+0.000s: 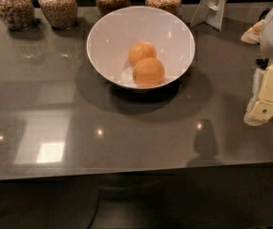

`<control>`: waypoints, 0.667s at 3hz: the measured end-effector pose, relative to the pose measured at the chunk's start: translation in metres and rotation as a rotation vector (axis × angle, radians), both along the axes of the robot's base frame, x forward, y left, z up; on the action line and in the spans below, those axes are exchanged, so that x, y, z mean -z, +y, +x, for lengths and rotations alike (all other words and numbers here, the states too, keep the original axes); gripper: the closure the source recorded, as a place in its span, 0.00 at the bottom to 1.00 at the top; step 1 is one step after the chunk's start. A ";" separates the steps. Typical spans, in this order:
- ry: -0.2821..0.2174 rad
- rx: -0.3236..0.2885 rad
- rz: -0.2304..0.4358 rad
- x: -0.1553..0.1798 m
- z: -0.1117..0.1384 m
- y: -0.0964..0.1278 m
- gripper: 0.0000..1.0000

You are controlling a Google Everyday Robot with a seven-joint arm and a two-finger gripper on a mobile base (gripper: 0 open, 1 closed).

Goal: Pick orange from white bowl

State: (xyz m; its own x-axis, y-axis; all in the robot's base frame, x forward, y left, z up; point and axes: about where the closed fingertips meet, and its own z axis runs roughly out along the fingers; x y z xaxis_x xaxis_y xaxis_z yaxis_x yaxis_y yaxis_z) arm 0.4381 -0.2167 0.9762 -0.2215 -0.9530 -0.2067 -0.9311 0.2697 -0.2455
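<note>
In the camera view, a large, deep, glossy white bowl (167, 30) with a wide flaring rim stands on a smooth grey-brown reflective countertop (127, 142), toward its back. Behind the bowl, four round glass jars of grains or nuts (57, 6) line the far edge. A white folded card stand (214, 6) is propped off to their right. Two round oranges lie touching at the bottom of the bowl: the front orange (148, 71) sits nearer the camera and a little to the right, and the rear orange (141, 52) is tucked behind it. The robot's cream-coloured two-finger gripper (262, 108) hangs at the picture's right edge, outside the bowl and well apart from its rim, pointing down over bare countertop. Nothing shows in it, and it is spread wide open. The coming move turns on this: both fruits lie to the left of the gripper and slightly farther back, down below the bowl's high wall. The single arm will probably need to cross over the right rim and come down from above. The front orange looks the easier target. Being round, it offers no long axis to line up with.
</note>
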 end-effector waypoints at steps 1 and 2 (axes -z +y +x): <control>0.000 0.000 0.000 0.000 0.000 0.000 0.00; -0.017 0.001 0.043 0.001 0.011 0.020 0.00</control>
